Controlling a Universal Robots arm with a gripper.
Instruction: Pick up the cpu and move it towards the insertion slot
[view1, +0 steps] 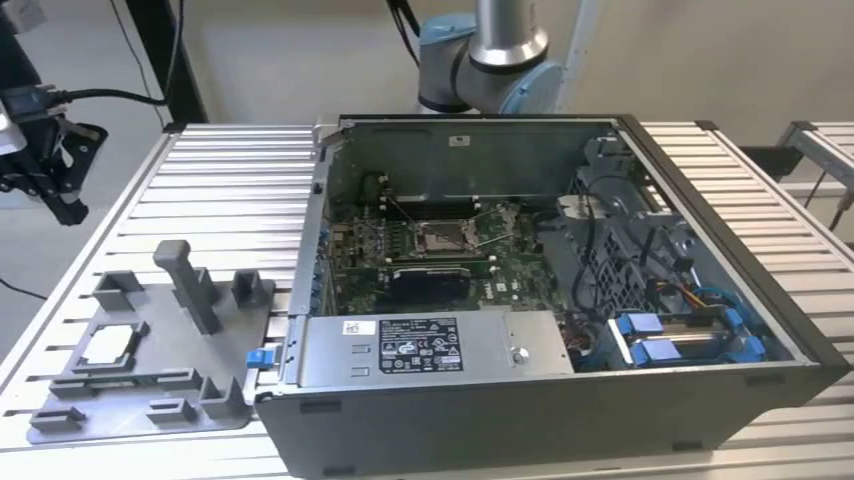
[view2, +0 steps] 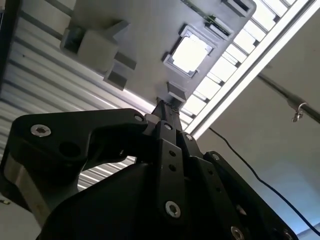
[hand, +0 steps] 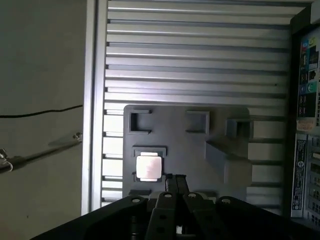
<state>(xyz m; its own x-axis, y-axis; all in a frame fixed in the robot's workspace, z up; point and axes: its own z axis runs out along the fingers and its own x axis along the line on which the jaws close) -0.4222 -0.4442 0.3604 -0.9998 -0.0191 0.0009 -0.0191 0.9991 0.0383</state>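
Observation:
The cpu (view1: 110, 345) (view2: 190, 52) (hand: 149, 167), a small pale square chip, lies in a framed pocket of the grey tray (view1: 160, 335) (hand: 192, 150) at the exterior view's left. My gripper (view1: 64, 208) (view2: 163, 106) (hand: 175, 176) hangs well above the table, beyond the tray's far left side, empty. In both wrist views its fingers are pressed together, pointing down near the chip. The insertion slot (view1: 441, 237) sits on the green motherboard inside the open computer case, far to the right of the gripper.
The open case (view1: 534, 410) takes up the middle and right of the slatted metal table (view1: 227, 190). Raised blocks and a tall post (view1: 187, 280) stand on the tray. The arm's base (view1: 481, 60) rises behind the case. A cable (view1: 120, 95) runs to the gripper.

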